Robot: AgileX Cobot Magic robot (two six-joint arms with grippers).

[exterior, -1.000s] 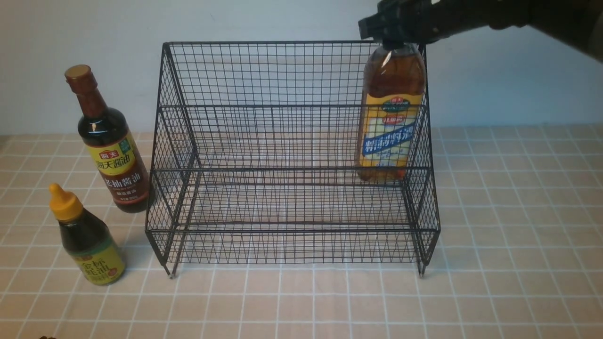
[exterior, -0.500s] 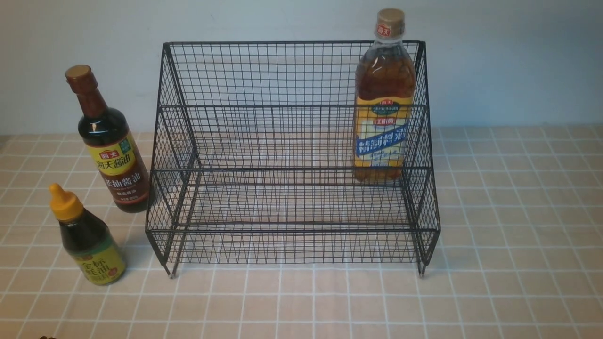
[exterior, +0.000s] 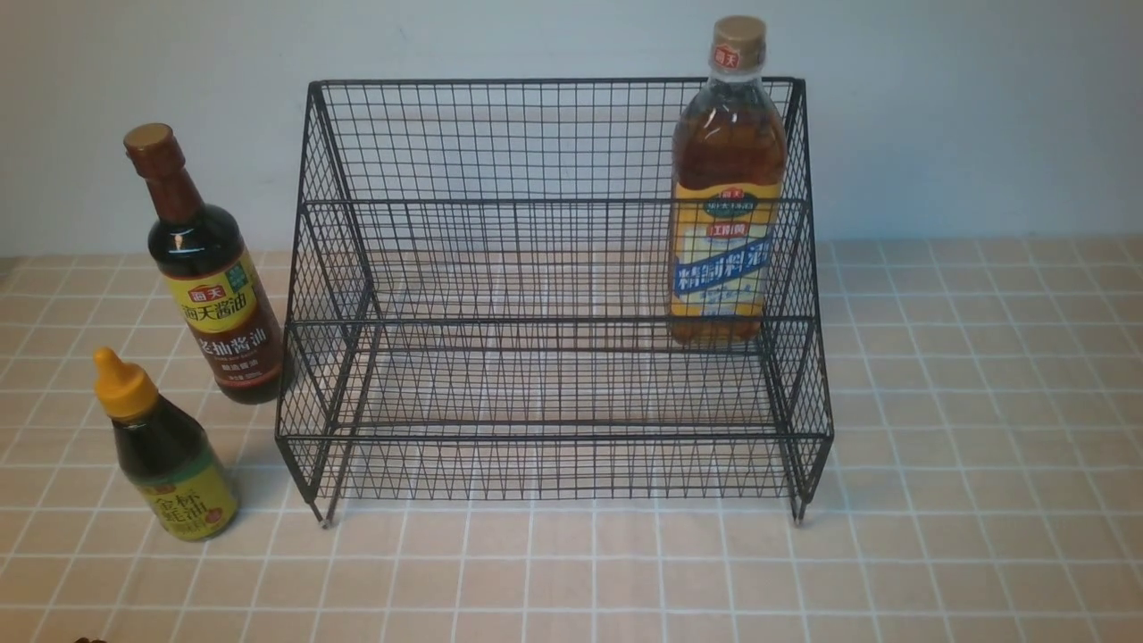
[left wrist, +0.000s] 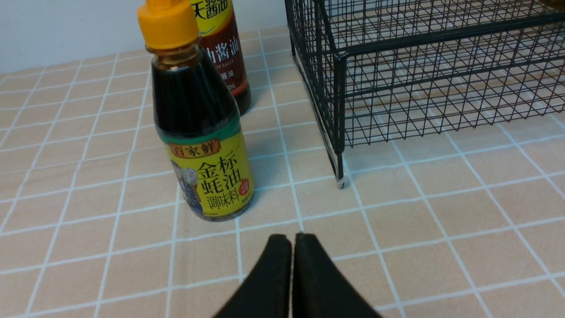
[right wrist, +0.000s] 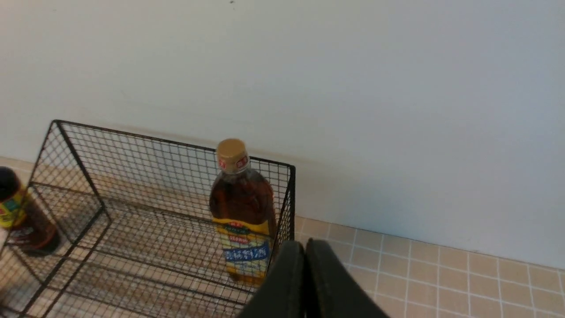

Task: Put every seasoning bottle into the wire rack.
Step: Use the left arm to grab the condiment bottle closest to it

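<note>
Our left gripper (left wrist: 292, 238) is closed: both black fingers (left wrist: 273, 274) meet flat w/ only a hairline seam btwn them, tips level, nothing pinched. It sits low, aimed fwd and slightly down. Our right gripper (right wrist: 304, 245) is closed as well, its fingers (right wrist: 326, 282) pressed together tip to tip, empty. It hangs high, tilted down. We see only the finger ends in each wrist cam; wrists and arms are out of frame, and the front cam shows neither arm.
</note>
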